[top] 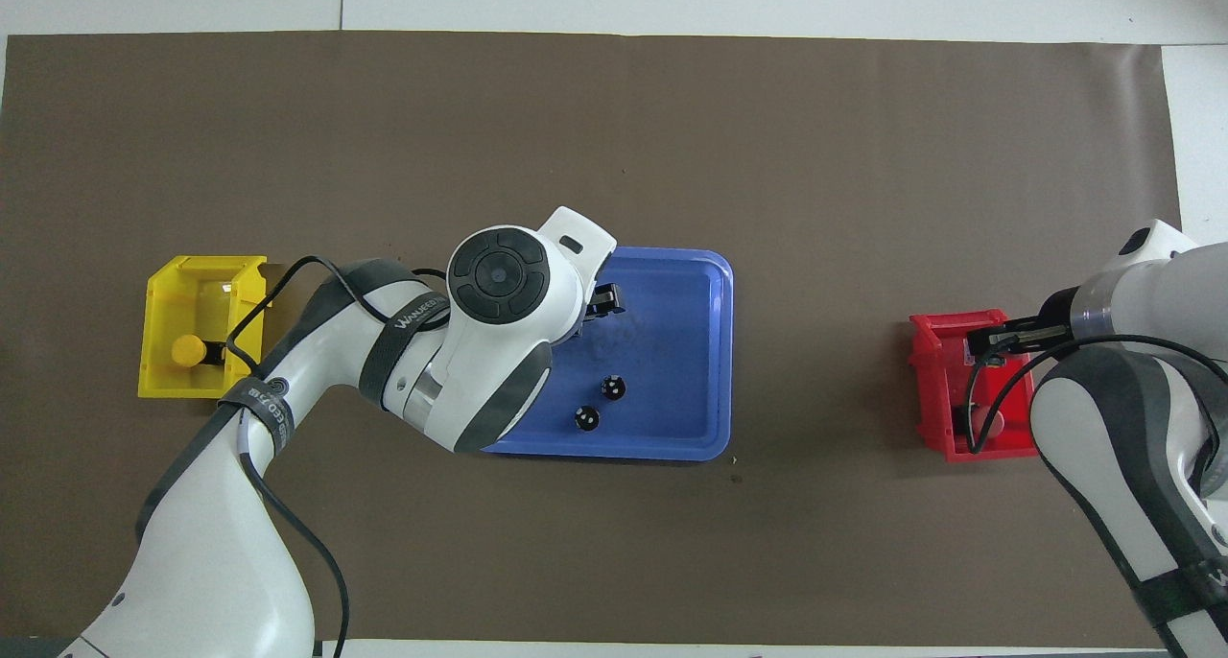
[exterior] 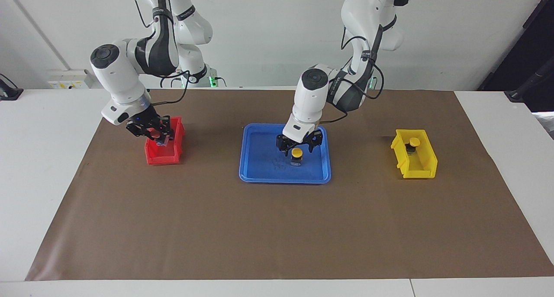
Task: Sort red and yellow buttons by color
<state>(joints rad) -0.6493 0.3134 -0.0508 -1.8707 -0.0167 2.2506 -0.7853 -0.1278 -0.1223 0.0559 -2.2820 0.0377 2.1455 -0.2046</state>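
Observation:
In the blue tray [exterior: 259,175] a yellow button [exterior: 296,153] stands upright. My left gripper [exterior: 298,144] is low over it, open, with a finger on either side of the cap. From overhead the left arm hides this button. My right gripper [exterior: 154,133] hangs over the red bin [exterior: 162,159], shut on a red button [exterior: 156,134]. Another red button [top: 993,419] lies in the red bin [top: 926,380], at the end nearer to the robots. A second yellow button [exterior: 414,142] lies in the yellow bin [exterior: 422,170].
Two dark upright cylinders [top: 613,387] [top: 586,417] stand in the blue tray [top: 710,351], nearer to the robots than the yellow button. The yellow bin [top: 158,284] sits toward the left arm's end of the brown mat [exterior: 277,227], the red bin toward the right arm's end.

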